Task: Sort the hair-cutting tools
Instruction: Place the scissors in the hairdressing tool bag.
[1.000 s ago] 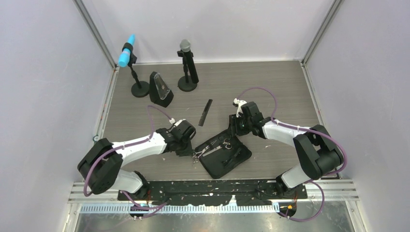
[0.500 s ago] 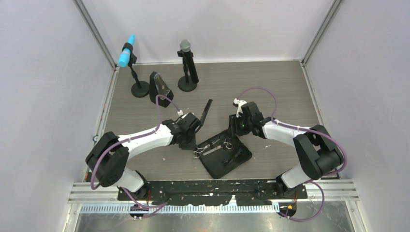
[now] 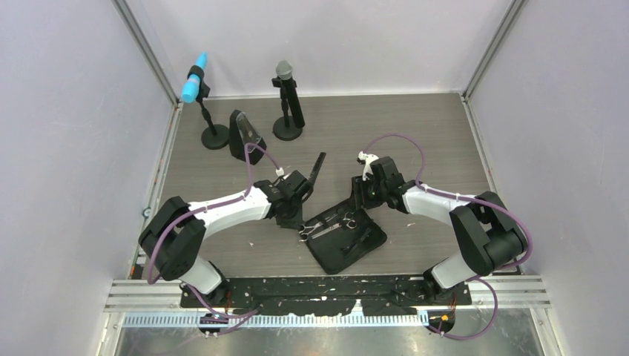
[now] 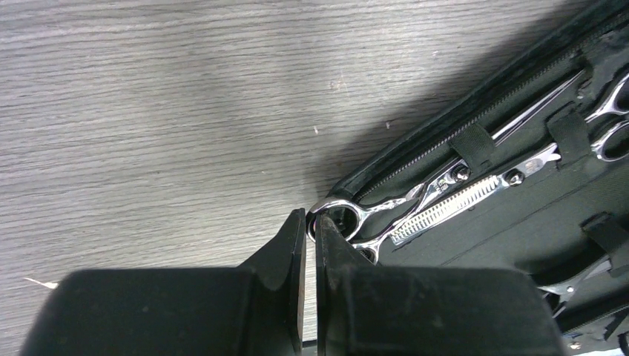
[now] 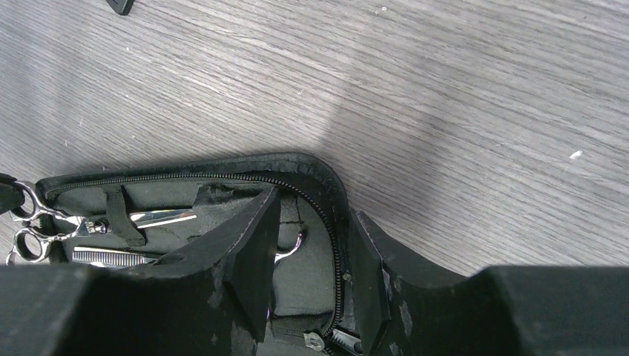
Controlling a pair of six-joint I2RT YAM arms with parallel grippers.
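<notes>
A black zippered pouch (image 3: pixel 367 248) lies open near the table's middle. Two silver scissors are strapped inside it. The plain-bladed pair (image 4: pixel 445 208) lies at the pouch's left corner, the serrated pair (image 4: pixel 604 122) further in. My left gripper (image 4: pixel 311 219) is shut on the plain-bladed pair's outer finger ring at the pouch's edge (image 3: pixel 299 216). My right gripper (image 5: pixel 311 208) stands open astride the pouch's zippered rim (image 5: pixel 337 245) at its far corner (image 3: pixel 361 196), one finger inside and one outside. The long black comb (image 3: pixel 317 170) lies on the wood beyond the pouch.
At the back left stand a blue-headed microphone (image 3: pixel 196 78) and a grey-headed microphone (image 3: pixel 284 72), both on round black bases. A black wedge-shaped stand (image 3: pixel 247 139) sits between them. Grey walls close in the table on three sides.
My left arm has swung right and slightly away. The scissors' handles have moved with it from off the pouch's corner to its edge. The right arm has not moved.
</notes>
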